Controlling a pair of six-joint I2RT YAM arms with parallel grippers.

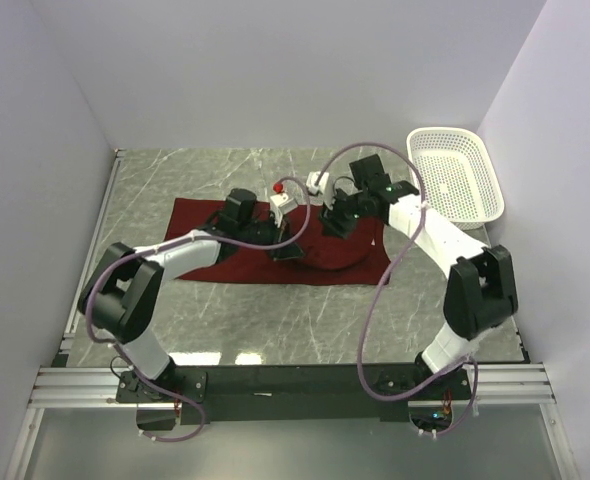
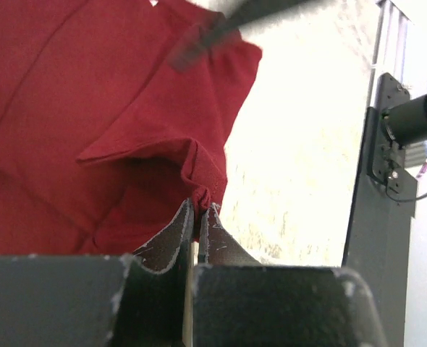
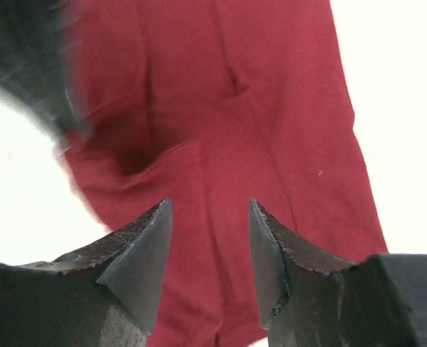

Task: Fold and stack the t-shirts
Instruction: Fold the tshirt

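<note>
Dark red cotton t-shirt [image 2: 90,108]: soft, light, floppy. Left hand [image 2: 197,210] clenched on hem. Right hand [image 3: 210,210] spread above cloth, holding nothing. Best grab: corners, hems.

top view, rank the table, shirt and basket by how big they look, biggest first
1. table
2. shirt, even though part of it is hidden
3. basket, clearly smaller than the shirt
</note>
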